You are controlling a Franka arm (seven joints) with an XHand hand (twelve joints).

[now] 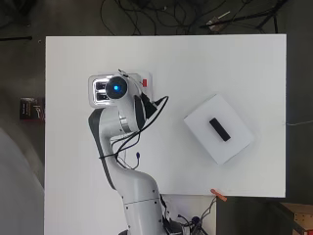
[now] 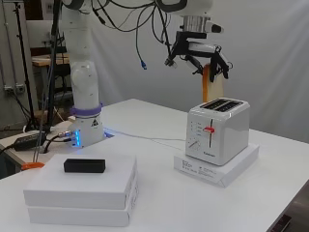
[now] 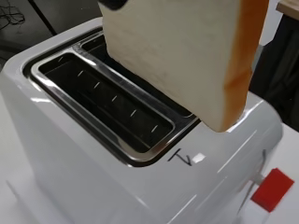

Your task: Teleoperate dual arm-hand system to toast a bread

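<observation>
Gripping a slice of bread [image 2: 213,83] between curled fingers, the hand [image 2: 203,52] hangs above the white toaster [image 2: 217,135], the slice upright with its long axis vertical and its lower edge pointing down at the slots, clear of them. The toaster (red lever [image 2: 208,129] on its front) stands on a flat white box [image 2: 241,164]. A hand-drawn black mark [image 3: 180,157] sits beside the slots; the toaster's print is too small to read.

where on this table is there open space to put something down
Bare table lies between the toaster and the stacked white boxes, and along the far edge beyond both. It is crowded around the toaster, where the hand holds a bread slice above the slots, and near the arm's base with its cables.
</observation>
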